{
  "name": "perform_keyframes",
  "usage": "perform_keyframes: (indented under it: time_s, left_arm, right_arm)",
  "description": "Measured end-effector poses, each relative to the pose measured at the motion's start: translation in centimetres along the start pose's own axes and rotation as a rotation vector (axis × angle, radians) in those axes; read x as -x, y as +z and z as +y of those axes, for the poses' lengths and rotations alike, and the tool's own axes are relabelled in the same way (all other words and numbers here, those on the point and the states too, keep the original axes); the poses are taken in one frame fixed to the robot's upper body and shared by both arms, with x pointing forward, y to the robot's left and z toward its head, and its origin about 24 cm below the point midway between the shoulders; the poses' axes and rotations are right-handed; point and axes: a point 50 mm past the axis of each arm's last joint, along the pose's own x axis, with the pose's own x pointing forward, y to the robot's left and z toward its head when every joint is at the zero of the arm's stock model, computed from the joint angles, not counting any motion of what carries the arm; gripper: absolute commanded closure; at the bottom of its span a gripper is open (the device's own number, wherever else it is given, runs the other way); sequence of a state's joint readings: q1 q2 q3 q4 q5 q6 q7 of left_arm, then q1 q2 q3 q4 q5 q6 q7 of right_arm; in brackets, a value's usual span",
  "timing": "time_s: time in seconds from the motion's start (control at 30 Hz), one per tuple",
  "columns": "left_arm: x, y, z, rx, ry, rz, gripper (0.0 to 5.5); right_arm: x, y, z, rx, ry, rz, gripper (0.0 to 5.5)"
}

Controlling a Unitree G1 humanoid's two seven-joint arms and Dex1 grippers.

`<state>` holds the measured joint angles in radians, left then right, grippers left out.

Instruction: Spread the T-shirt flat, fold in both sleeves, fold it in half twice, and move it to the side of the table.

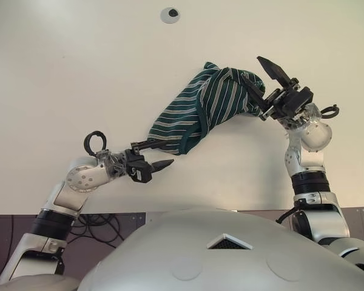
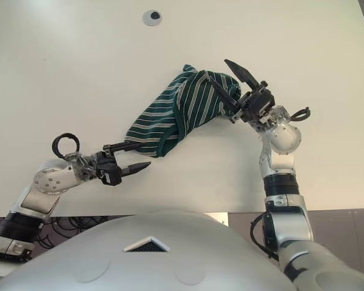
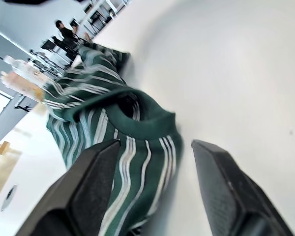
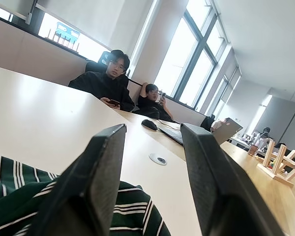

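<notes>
Left gripper (image 1: 161, 153) is part open and right gripper (image 1: 255, 71) is part open by the bunched-up T-shirt (image 1: 194, 112), so nothing is folded yet.

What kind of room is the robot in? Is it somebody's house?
Probably an office or meeting room, not a house: a long white table with what looks like a laptop and a mouse on it, and tall windows along the wall.
</notes>
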<state>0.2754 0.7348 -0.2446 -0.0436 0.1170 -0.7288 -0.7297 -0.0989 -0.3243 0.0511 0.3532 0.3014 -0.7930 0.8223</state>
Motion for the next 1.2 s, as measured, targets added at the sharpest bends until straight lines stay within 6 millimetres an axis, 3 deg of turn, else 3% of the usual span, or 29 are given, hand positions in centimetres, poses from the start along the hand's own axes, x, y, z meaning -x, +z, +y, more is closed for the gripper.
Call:
perform_keyframes:
  time_s: [0.2,0.3,0.63,0.93,1.2]
  left_arm:
    - [1.2,-0.3,-1.2,-0.005,-0.093,0.074,2.84]
    - [1.0,-0.9,-0.2,-0.081,-0.080,0.116,2.84]
    - [-0.7,-2.4,2.0,-0.251,-0.094,0.177,4.27]
    - [-1.0,-2.4,2.2,-0.272,-0.114,0.151,5.42]
    - [-1.0,-2.3,2.4,-0.281,-0.106,0.143,5.47]
  right_arm:
    - [0.0,0.0,0.0,-0.002,-0.004,0.008,3.48]
    - [0.0,0.0,0.1,0.002,-0.003,0.012,3.48]
    - [0.3,-0.2,0.2,0.003,-0.008,0.018,3.48]
    - [0.9,-0.6,0.4,0.000,-0.011,0.034,3.48]
    - [0.7,-0.7,0.2,0.001,-0.004,0.033,3.48]
